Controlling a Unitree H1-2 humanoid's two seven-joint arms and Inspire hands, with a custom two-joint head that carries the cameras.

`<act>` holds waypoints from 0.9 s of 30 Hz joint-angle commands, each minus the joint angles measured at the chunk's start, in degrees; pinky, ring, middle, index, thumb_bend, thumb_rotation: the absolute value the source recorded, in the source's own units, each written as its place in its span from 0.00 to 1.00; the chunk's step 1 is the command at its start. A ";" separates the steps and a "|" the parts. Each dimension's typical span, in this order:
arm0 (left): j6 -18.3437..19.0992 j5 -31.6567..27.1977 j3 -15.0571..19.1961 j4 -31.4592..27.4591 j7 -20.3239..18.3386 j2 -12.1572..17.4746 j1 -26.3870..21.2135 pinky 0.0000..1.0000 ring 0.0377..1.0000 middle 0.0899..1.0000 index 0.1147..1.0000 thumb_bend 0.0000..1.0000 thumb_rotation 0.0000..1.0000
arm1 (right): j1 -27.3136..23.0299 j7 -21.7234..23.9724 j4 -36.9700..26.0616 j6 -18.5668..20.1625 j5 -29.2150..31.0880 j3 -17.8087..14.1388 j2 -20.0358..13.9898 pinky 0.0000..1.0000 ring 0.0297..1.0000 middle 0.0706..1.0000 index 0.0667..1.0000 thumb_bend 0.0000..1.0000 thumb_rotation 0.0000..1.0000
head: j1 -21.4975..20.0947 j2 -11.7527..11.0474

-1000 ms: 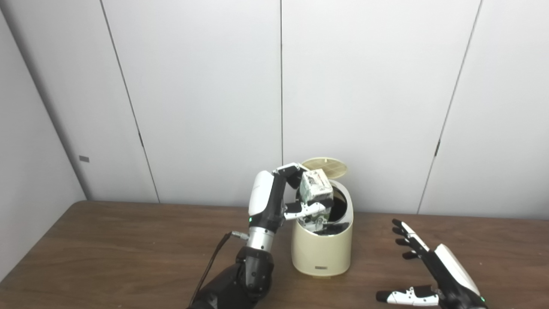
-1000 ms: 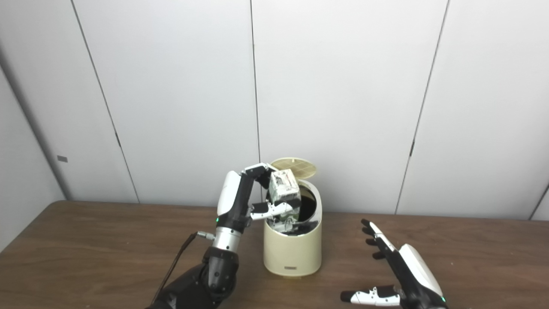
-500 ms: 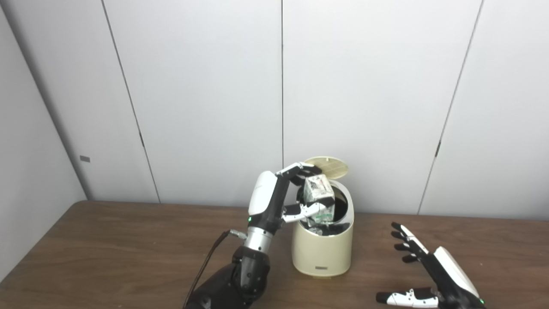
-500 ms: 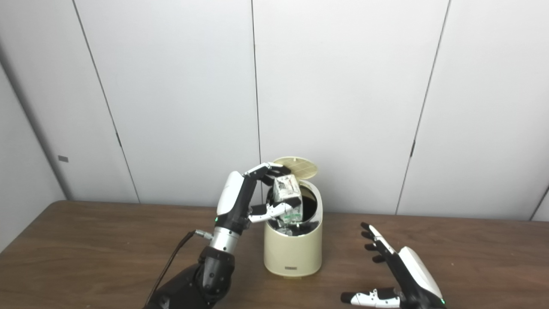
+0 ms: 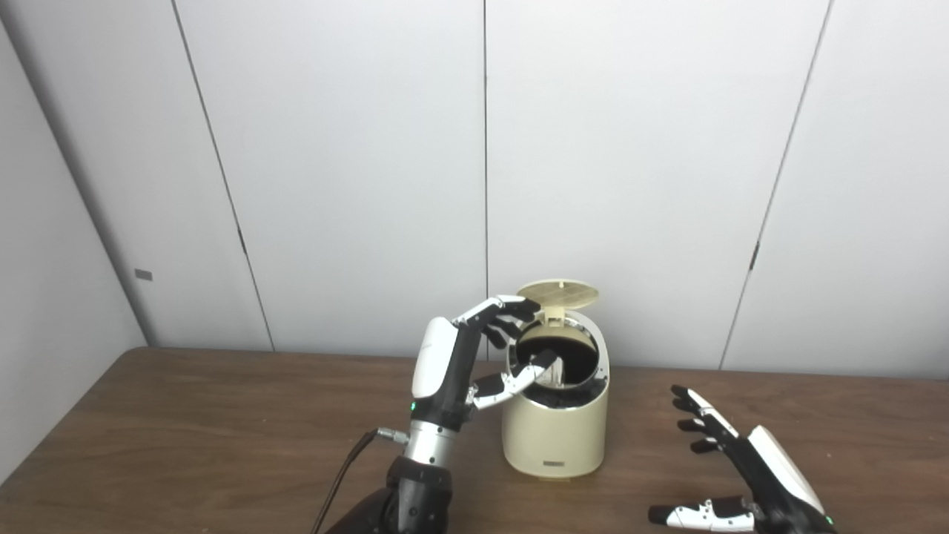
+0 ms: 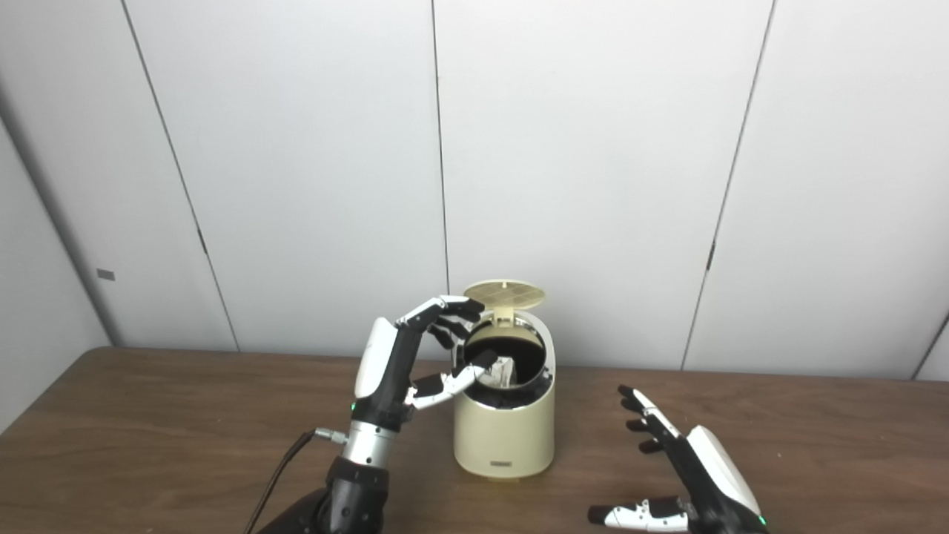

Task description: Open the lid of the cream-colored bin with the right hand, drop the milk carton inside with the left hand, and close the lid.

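The cream-colored bin [image 5: 554, 434] stands mid-table with its round lid [image 5: 557, 292] tipped up at the back. Only a white sliver of the milk carton [image 6: 505, 370] shows inside the dark opening. My left hand [image 5: 489, 356] hovers at the bin's left rim, open, fingers spread and holding nothing. My right hand [image 5: 730, 475] rests low at the right front of the table, open with fingers splayed, well apart from the bin.
The brown wooden table [image 5: 185, 437] stretches left and right of the bin. White wall panels [image 5: 356, 148] rise just behind it. A black cable [image 5: 345, 475] hangs from my left wrist.
The left hand let go of the carton, which dropped into the bin. That hand spread open and drew back a little to the left. The right hand barely moved.
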 commanded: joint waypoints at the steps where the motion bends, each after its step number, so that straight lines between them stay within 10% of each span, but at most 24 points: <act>1: -0.97 -0.13 0.91 -3.09 1.50 1.32 -1.81 0.40 0.49 0.57 0.62 0.54 0.19 | -1.72 -1.23 -1.67 -1.85 0.64 -0.76 -0.16 0.73 0.83 0.90 0.92 0.74 0.24 | 0.12 0.01; 12: -0.97 -7.04 8.58 -10.07 -5.62 1.91 2.73 0.43 0.51 0.56 0.58 0.53 0.12 | -1.75 -1.05 -1.20 -1.61 0.64 -0.75 -0.36 0.73 0.83 0.90 0.93 0.74 0.24 | 0.57 -0.20; 27: 3.61 -19.41 26.26 -19.84 -32.63 0.54 13.09 0.57 0.70 0.78 0.88 0.70 0.42 | -3.30 -1.62 0.63 -4.36 0.83 -0.82 -1.14 0.70 0.80 0.88 0.92 0.75 0.29 | 1.63 -0.13</act>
